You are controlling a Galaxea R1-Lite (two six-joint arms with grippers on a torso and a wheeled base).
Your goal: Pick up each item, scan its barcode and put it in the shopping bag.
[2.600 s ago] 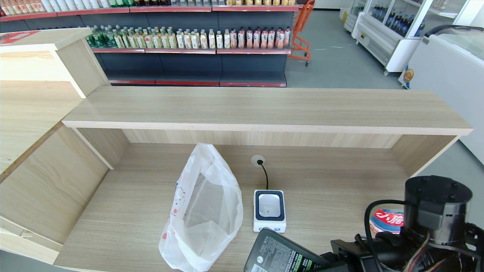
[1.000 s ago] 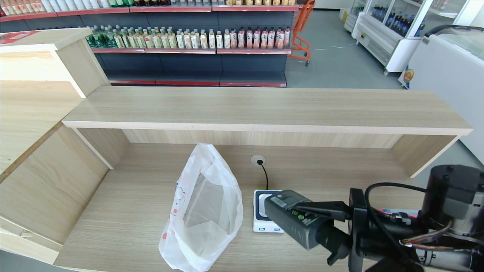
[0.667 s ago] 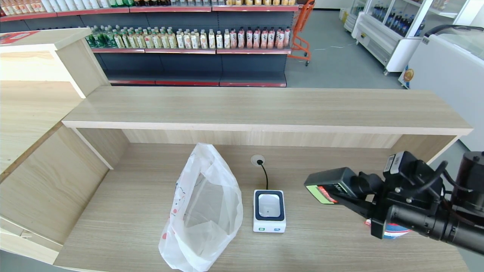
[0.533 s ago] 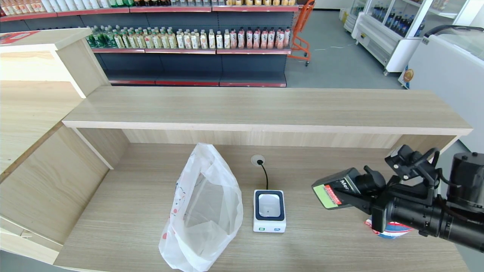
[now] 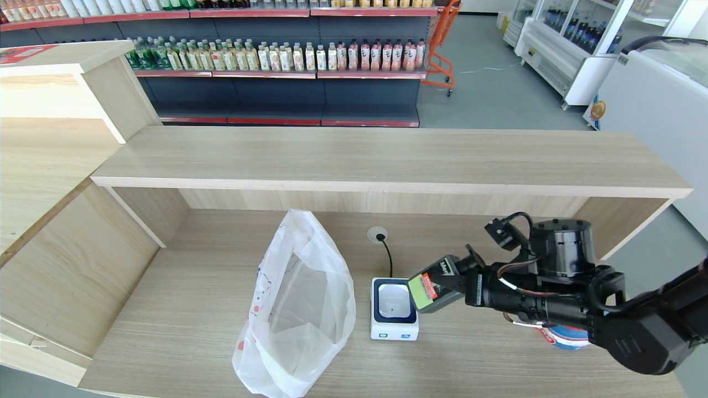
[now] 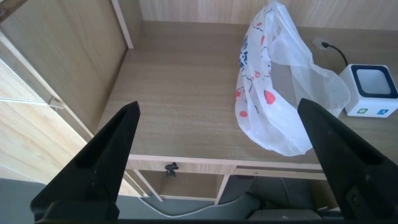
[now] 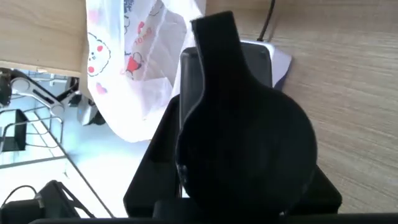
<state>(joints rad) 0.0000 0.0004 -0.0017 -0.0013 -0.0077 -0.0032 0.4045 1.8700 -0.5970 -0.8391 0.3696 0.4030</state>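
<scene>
And here's the right gripper (image 5: 449, 281), fingers clamped on a dark rectangular box with a green and red label on its end (image 5: 425, 290). The box hangs just right of centre in the head view, its labelled end over the right edge of the small white square scanner with the dark-framed glass window (image 5: 394, 308). A thin black cable (image 5: 386, 257) runs from the scanner back to a round grommet in the pale wood-grain counter (image 5: 182, 309).

Left of the scanner, just beside it, slumps the translucent white plastic shopping bag with red printed marks (image 5: 298, 309), mouth gaping, thin walls crumpled, the wood grain showing through them. At the lower right a round blue, red and white pack (image 5: 564, 337) lies on the counter, mostly hidden under the right arm.

The left gripper (image 6: 217, 162) hangs above the counter's near edge, its two dark fingers (image 6: 93, 168) spread wide, nothing between them. Bare counter stretches left of the bag to the side wall; a raised shelf closes the back.
</scene>
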